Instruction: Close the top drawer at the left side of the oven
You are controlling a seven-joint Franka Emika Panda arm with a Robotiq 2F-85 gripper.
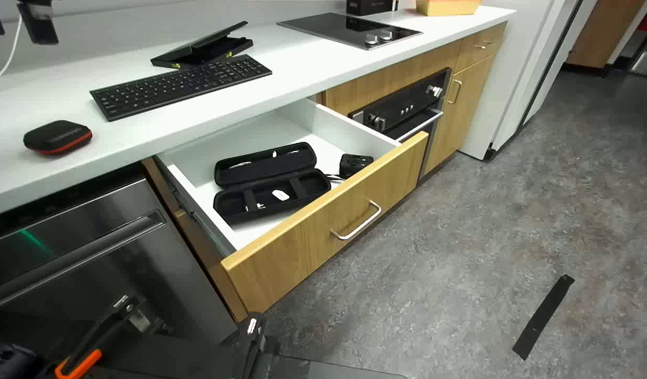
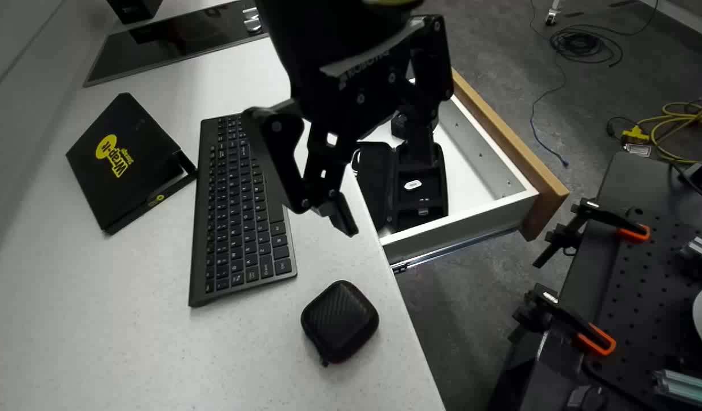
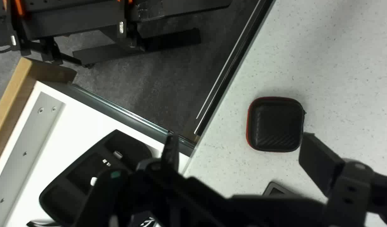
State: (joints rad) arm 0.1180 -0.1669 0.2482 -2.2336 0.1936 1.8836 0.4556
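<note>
The top drawer (image 1: 323,221) is pulled far open in both exterior views. It has a light wood front, a silver bar handle (image 1: 357,225) and white walls. An open black case (image 1: 270,184) and a black adapter (image 1: 355,164) lie inside. The drawer also shows in an exterior view (image 2: 508,142) and in the wrist view (image 3: 10,104). The black oven (image 1: 402,113) is beside the drawer. My gripper (image 2: 383,185) is open and empty above the counter's front edge. In the wrist view (image 3: 239,146) one finger is near the drawer's side, the other over the counter.
A small black case with red trim (image 3: 275,124), a keyboard (image 1: 181,87) and a black box (image 2: 125,162) are on the white counter (image 1: 128,137). A stainless steel appliance (image 1: 91,252) adjoins the drawer. The black robot stand with clamps (image 2: 619,274) stands near the drawer's corner.
</note>
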